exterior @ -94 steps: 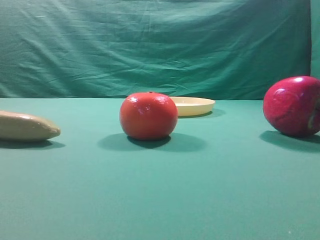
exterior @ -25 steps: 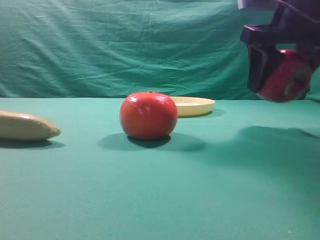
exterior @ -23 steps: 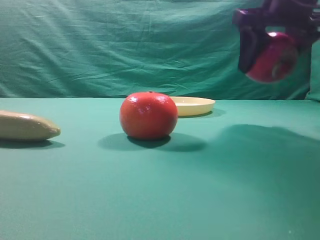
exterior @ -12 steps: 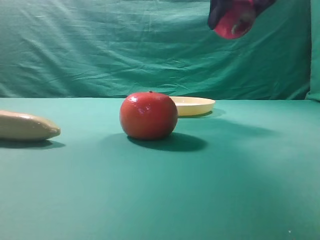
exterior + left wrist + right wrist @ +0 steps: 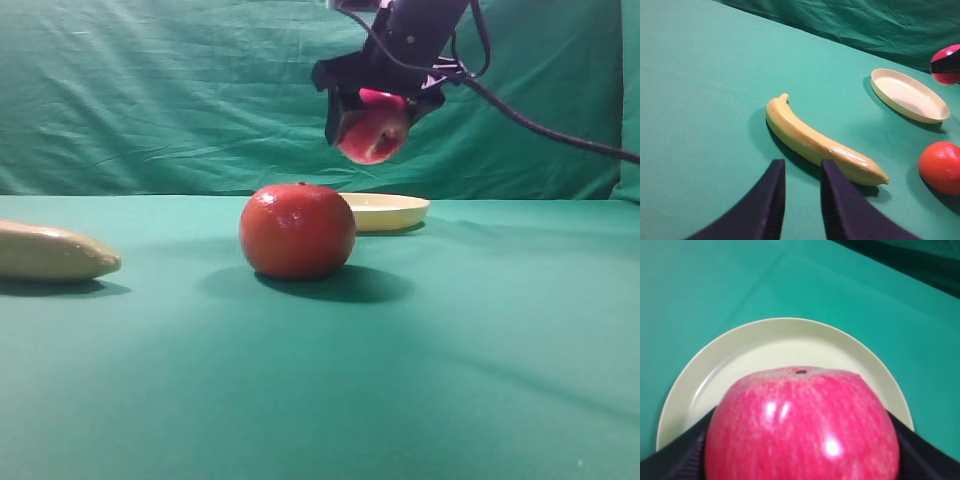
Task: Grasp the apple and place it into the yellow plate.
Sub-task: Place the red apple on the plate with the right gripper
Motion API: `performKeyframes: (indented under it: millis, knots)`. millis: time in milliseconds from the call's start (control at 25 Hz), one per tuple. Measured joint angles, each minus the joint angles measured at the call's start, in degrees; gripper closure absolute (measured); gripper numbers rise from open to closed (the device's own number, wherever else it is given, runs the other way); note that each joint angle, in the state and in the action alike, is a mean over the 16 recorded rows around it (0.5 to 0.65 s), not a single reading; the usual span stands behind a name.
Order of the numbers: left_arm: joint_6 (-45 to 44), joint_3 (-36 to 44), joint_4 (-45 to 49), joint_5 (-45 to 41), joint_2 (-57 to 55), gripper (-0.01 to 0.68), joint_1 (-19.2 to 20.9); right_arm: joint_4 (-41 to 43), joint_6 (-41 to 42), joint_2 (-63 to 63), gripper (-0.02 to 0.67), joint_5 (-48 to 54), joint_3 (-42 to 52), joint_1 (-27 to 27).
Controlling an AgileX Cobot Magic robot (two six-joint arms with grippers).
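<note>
The apple (image 5: 373,131) has been lifted off the counter (image 5: 450,380) at the right edge, carried up and leftward by the right pincer (image 5: 375,125), and is now held in the air above the yellow plate (image 5: 385,211), clamped between the jaws.

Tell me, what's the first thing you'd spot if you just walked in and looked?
The shiny red apple hanging in the air, clamped in the right gripper above the yellow plate at the back of the green table. Next, the orange-red round fruit sitting in the middle, in front of the plate. A banana lies off to the left, just ahead of the idle left gripper.
</note>
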State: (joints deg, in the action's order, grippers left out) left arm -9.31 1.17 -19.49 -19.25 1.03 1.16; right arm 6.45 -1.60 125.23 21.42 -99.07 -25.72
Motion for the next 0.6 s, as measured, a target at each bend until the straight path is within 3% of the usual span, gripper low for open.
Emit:
performKeyframes:
  millis: [600]
  knots:
    - [0.0,0.0,0.0,0.0,0.0,0.516,0.0,0.6,0.0,-0.2,0.01,1.8,-1.2,-0.3]
